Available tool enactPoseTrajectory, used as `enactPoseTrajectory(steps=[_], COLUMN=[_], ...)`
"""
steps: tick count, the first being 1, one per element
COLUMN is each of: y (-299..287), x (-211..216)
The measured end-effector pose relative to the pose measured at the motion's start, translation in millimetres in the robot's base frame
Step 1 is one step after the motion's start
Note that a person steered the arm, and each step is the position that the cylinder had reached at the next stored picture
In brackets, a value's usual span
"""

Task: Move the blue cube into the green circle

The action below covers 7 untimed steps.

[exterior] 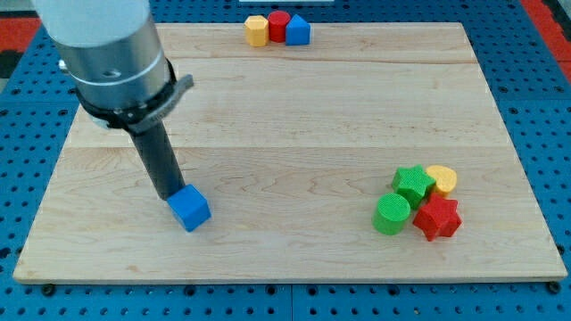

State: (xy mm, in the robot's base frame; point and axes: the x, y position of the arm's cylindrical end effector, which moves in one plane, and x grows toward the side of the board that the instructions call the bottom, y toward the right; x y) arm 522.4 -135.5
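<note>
Step in hand, as I judge it: the push is under way or just being set up; my tip (169, 198) sits at the upper-left edge of the blue cube (189, 209), touching or all but touching it, contact not certain from this angle; no gripper on this arm, only the rod, so nothing is spread or pinched and there is no grasp to report.

Blue cube lies on the tabletop (294, 116) in the lower-left part of the view, alone, well apart from everything else.

Target, the green circle (392, 214), a round green cylinder, stands toward the view's lower right; it touches a green star-shaped block (413, 185) just above it and sits just beside a red star-shaped block (437, 218) to its right; a yellow block (442, 178), shape unclear, sits at the top right of that cluster.

Next move, as I judge it: a long push toward the view's right, nearly level; my tip is better placed on the cube's left face than on its upper corner, else the cube may swing toward the view's bottom and slip off the rod.

At the view's top edge: yellow block (257, 30), red block (279, 26), a second blue block (297, 31), in a row, touching; not part of this job.
</note>
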Motion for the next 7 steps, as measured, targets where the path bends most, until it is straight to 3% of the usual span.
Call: enactPoseTrajectory(steps=[1, 4, 6, 7], y=[-13.2, 40.9, 145.4, 170.7], x=[12.9, 38.2, 40.2, 55.9])
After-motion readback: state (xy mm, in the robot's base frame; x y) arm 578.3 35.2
